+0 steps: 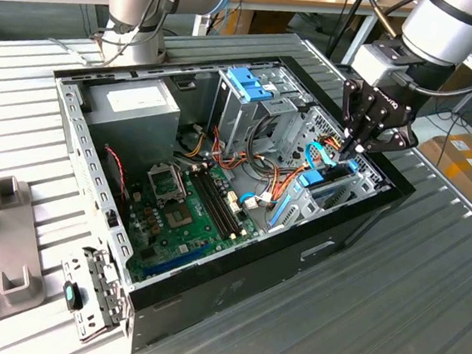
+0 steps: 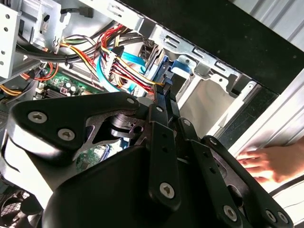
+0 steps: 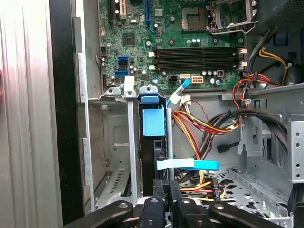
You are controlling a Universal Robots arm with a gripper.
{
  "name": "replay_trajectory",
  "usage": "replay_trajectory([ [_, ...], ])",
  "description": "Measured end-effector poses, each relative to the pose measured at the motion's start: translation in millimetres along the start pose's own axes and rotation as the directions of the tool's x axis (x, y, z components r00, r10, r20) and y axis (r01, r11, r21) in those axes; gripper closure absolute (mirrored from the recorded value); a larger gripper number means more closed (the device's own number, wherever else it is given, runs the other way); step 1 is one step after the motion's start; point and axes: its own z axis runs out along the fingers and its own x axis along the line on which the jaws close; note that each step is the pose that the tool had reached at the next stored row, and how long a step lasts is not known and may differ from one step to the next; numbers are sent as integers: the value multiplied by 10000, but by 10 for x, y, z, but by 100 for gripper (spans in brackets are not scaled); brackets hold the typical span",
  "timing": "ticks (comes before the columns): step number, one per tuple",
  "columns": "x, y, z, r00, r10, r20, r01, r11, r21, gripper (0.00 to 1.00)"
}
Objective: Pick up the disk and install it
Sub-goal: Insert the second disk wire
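Note:
The disk point(image 1: 314, 181) stands on edge in the drive cage at the open computer case's point(image 1: 233, 294) end on the exterior view's right, with its light-blue side rail showing. In the first wrist view the disk point(image 3: 153, 122) is a dark slab with a blue rail between metal cage walls. My gripper point(image 1: 353, 146) hangs right over that cage. Its two fingers are shut together, and the tips point(image 2: 164, 95) reach the disk's blue rail point(image 2: 178, 71). I cannot tell whether they touch it. The gripper point(image 3: 166, 187) sits in line with the disk's near end.
Bundles of red, yellow and orange wires and a flat blue cable point(image 3: 187, 164) crowd the cage. The motherboard point(image 1: 182, 214) and a grey power supply box point(image 1: 134, 104) fill the case. A blue latch point(image 1: 249, 82) tops the tall bay. A person's hand point(image 2: 266, 161) rests beside the case.

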Motion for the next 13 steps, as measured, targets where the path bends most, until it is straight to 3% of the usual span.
replay_trajectory([
  [5,0,0,3,9991,-432,8,432,9991,-6,84],
  [13,1,9,30,9987,-514,12,514,9987,-7,84],
])
